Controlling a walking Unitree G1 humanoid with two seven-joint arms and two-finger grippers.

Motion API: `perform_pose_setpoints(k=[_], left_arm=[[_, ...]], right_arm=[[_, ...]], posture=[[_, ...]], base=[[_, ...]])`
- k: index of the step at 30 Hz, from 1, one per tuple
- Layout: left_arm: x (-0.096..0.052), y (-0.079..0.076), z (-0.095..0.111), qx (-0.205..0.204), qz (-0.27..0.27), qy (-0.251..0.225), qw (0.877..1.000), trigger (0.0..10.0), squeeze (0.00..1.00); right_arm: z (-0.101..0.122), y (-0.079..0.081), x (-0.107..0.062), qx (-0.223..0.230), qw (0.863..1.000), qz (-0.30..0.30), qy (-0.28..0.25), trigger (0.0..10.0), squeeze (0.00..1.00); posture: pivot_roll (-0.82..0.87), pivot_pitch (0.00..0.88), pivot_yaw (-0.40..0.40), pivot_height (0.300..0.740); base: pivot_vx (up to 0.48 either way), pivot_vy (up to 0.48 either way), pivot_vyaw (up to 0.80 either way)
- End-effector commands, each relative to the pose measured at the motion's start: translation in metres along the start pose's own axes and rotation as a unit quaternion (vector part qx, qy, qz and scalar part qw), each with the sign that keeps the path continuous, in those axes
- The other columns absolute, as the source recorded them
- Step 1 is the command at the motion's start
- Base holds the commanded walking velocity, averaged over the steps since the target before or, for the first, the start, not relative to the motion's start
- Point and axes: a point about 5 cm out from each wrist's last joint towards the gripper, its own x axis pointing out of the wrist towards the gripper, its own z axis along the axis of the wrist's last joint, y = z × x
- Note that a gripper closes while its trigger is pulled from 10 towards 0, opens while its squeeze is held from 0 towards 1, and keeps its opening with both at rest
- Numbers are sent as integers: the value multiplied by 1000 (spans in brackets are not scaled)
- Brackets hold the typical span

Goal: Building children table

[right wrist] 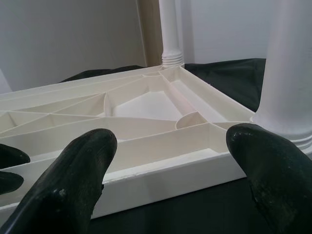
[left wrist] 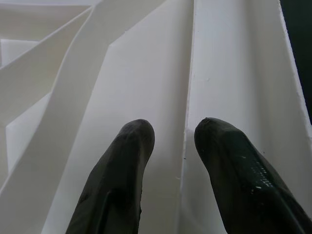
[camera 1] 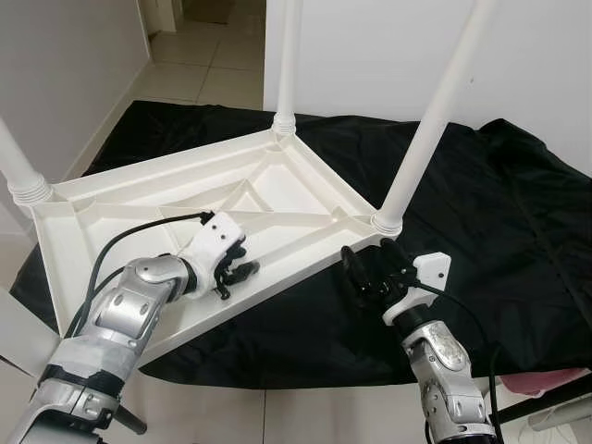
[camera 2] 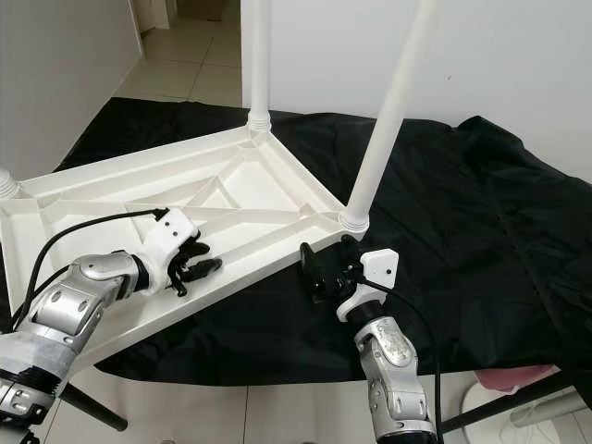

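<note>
Your upside-down white plastic ribbed tabletop [camera 1: 185,222] lies on the black cloth [camera 1: 481,213], legs up; L gripper [camera 1: 239,267] sits on its near long rim, fingers slightly parted, w/ R gripper [camera 1: 363,270] released just outside the corner.

A white plastic tabletop [camera 1: 277,199] lies upside down on a black cloth [camera 1: 481,222], four legs standing up from its corners. The left hand [camera 1: 236,268] rests on its near rim; the right hand [camera 1: 375,273] is just beside the near corner leg [camera 1: 430,125].

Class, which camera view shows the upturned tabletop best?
The left eye view: the tabletop appears nearly whole, with four legs standing up, one mostly cropped. The right eye view crops its left corner. The left wrist view shows only nearby ribs and rim; the right one also shows two legs.
</note>
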Motion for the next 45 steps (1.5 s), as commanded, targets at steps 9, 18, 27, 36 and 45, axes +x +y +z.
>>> perform_pose_setpoints(k=[9, 18, 27, 36, 45], left_arm=[[9, -2, -7, 38, -9, 37, 999, 0, 0], [39, -17, 12, 89, -30, 22, 995, 0, 0], [72, -41, 33, 134, -57, 1, 989, 0, 0], [84, -52, 45, 147, -61, -26, 987, 10000, 0], [69, -37, 58, 110, -13, -108, 988, 10000, 1000]], right_arm=[[-2, -2, 0, -3, 1000, -4, 4, 10000, 0], [-2, -2, 1, -3, 1000, -4, 4, 10000, 0], [-3, 0, 1, -1, 1000, -9, 2, 10000, 0], [-3, 2, 1, 0, 1000, -12, 1, 10000, 0], [-5, 5, 2, 4, 1000, -12, 1, 10000, 0]], posture=[[-16, 11, -62, 740], [-23, 9, -59, 740], [-41, 8, -46, 740], [-45, 12, -37, 740], [-31, 15, -41, 740]], base=[[0, 0, 0], [0, 0, 0], [0, 0, 0], [0, 0, 0], [0, 0, 0]])
